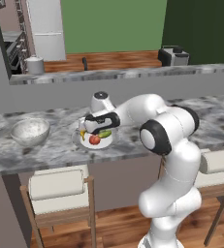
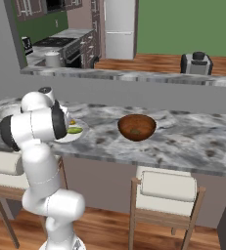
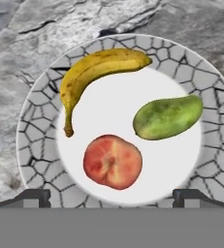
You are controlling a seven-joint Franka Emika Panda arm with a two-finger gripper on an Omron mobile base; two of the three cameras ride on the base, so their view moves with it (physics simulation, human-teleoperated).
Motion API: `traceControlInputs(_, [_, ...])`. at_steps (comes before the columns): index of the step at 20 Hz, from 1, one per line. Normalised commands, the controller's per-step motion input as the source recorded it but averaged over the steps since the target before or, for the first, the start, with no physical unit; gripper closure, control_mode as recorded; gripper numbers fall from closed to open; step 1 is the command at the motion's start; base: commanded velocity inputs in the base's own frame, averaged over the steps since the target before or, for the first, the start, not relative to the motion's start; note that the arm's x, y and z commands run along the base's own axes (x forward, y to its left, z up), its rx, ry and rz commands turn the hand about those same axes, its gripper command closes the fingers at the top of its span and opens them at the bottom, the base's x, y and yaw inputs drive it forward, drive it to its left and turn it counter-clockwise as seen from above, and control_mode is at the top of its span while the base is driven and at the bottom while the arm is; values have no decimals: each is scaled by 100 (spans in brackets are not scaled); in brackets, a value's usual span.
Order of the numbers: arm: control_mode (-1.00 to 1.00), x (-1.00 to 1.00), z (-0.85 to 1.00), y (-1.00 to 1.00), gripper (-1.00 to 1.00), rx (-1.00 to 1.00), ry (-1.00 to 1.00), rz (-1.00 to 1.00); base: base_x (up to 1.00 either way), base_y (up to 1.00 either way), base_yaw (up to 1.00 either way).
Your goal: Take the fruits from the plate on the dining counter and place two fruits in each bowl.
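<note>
Resting on the plate [image 3: 36, 140] are three fruits: one banana [image 3: 91, 70], one green fruit [image 3: 168, 117] and one red fruit [image 3: 112, 161]. Two bowls are counted on the dining counter [image 2: 183, 141]: one speckled bowl [image 1: 30, 131], one brown bowl [image 2: 137, 127]. The gripper [image 3: 111, 196] is held above the plate, jaws spread wide, nothing grasped.

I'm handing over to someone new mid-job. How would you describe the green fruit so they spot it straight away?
Find the long marbled dining counter, then the round pale plate with the cracked-pattern rim under the arm. The green fruit lies there: oblong and plump, unlike the curved yellow banana and the round red fruit.
</note>
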Motion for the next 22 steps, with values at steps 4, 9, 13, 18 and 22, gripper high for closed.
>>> traceControlInputs(4, [-100, 0, -33, 0, -100, 0, 1, 0, 0, 0, 0])
traceControlInputs(9, [-100, 2, -29, 0, -100, 0, 0, 0, 0, 0, 0])
traceControlInputs(13, [-100, 1, -23, 0, -100, 0, 0, 0, 0, 0, 0])
traceControlInputs(18, [-100, 8, -12, 0, -100, 0, 0, 0, 0, 0, 0])
traceControlInputs(22, [-100, 11, -14, 0, -100, 0, 0, 0, 0, 0, 0])
